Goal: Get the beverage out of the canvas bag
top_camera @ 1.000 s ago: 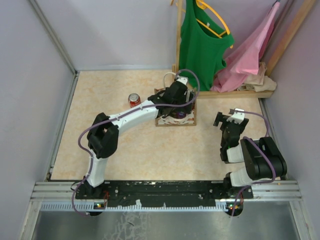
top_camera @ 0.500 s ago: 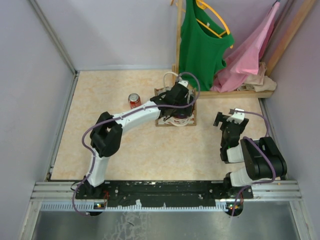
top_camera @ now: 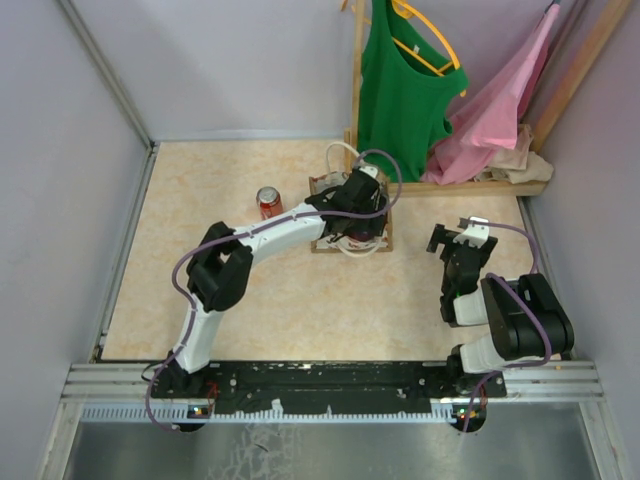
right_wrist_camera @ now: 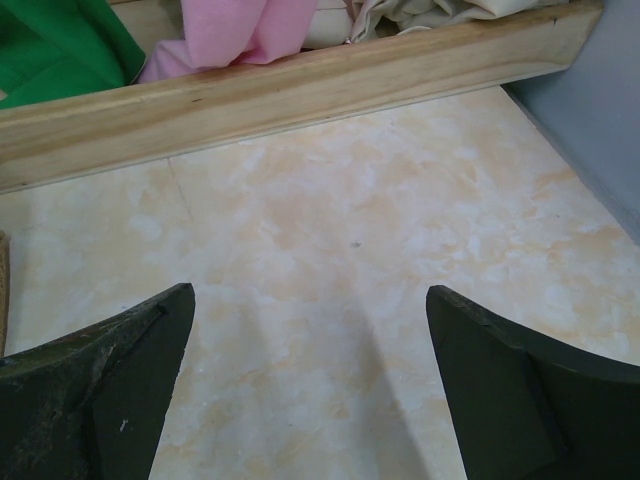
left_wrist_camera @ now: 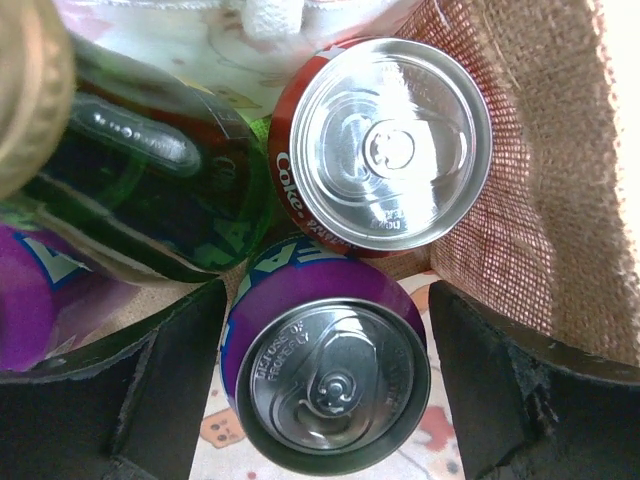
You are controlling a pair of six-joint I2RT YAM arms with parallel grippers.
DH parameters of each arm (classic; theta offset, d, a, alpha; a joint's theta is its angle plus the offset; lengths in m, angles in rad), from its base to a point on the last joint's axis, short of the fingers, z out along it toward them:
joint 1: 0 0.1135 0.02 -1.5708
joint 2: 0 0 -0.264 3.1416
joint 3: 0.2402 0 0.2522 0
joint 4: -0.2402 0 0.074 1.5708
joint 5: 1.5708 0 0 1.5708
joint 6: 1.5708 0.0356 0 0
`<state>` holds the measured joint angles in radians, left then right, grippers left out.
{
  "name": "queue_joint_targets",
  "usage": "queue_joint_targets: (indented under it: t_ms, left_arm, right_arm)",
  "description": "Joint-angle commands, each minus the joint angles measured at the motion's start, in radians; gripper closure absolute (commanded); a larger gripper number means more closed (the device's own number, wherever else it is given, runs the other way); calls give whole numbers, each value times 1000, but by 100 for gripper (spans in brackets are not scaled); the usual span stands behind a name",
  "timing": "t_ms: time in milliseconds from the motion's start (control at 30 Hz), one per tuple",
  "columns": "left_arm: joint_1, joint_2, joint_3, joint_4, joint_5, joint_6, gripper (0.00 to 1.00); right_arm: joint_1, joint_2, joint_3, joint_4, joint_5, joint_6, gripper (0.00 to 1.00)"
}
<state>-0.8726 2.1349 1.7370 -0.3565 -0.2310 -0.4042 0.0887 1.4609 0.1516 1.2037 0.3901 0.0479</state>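
Observation:
The canvas bag [top_camera: 385,240] stands at the back middle of the table, its white handle [top_camera: 338,150] sticking up behind. My left gripper [top_camera: 358,222] reaches down into it. In the left wrist view the bag's woven wall [left_wrist_camera: 540,200] encloses a purple can [left_wrist_camera: 325,375], a red Coke can [left_wrist_camera: 385,145] and a green bottle [left_wrist_camera: 150,190]. The left gripper [left_wrist_camera: 328,295] is open, with a finger on each side of the purple can and a narrow gap on the right. My right gripper [right_wrist_camera: 310,292] is open over bare table, far from the bag.
Another red can [top_camera: 268,200] stands on the table left of the bag. A wooden rack with a green shirt [top_camera: 400,80] and a pink cloth [top_camera: 500,100] fills the back right; its base beam [right_wrist_camera: 300,90] lies ahead of the right gripper. Walls close in on both sides.
My left arm has shifted a little right and pushed the gripper further down into the bag. The right arm has not moved.

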Motion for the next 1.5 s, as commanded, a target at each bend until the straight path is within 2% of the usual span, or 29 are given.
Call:
queue_joint_targets:
  t_ms: [0, 100, 133, 200, 267, 300, 567, 767, 967, 1167, 1467]
  left_arm:
    - [-5, 42, 10, -17, 19, 30, 16]
    - [-6, 42, 10, -13, 21, 36, 32]
    - [-5, 41, 10, -12, 24, 38, 41]
    - [-5, 40, 10, -8, 37, 42, 63]
    - [-6, 37, 12, -7, 42, 48, 90]
    - [-5, 36, 13, -10, 44, 52, 100]
    - [-5, -18, 55, -23, 102, 153, 100]
    - [-5, -8, 232, -156, 180, 244, 100]
    - [-4, -41, 303, -188, 243, 268, 100]
    - [-4, -85, 372, -259, 207, 302, 100]
    - [7, -278, 346, -281, 71, 355, 100]
  right_arm:
    - [-4, -9, 20, 45, 2, -3, 1]
    - [-5, -9, 20, 46, 1, -1, 1]
    - [-4, -9, 20, 45, 1, -1, 1]
    - [-4, -10, 19, 46, 0, -2, 1]
    - [-4, -10, 19, 46, 1, -2, 1]
    - [-4, -10, 20, 46, 1, -1, 1]
    - [-4, -10, 20, 45, 0, -2, 1]
    - [-4, -9, 20, 46, 1, -1, 1]
    - [-4, -10, 18, 46, 1, -2, 1]
    - [-4, -9, 19, 46, 1, -1, 1]
    - [-4, -10, 19, 46, 1, -2, 1]
